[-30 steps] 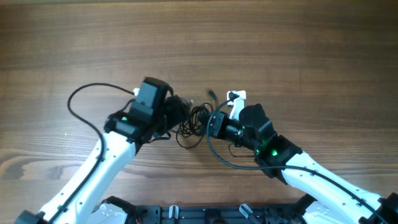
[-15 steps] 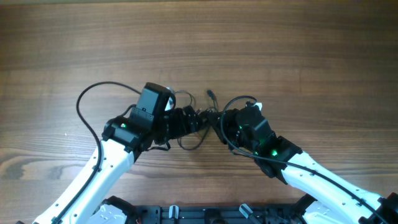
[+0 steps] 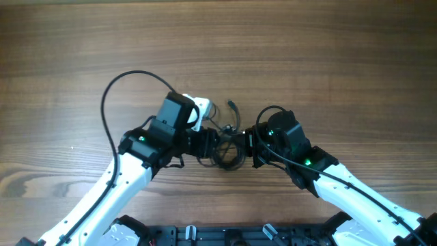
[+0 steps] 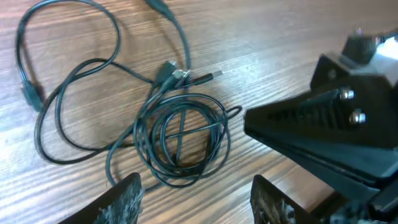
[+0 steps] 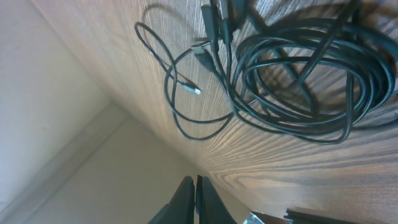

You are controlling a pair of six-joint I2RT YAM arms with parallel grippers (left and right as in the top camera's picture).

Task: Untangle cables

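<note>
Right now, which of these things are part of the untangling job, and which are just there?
Part of the job: the cables, a tangled bundle between the arms; the left gripper, open; the right gripper, shut.
Just there: the wooden table; the thick arm cable looping off the left arm.

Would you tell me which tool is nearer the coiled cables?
Right, narrowly: the left tool straddles the near edge of the coiled cables; the right tool reaches in over them.
</note>
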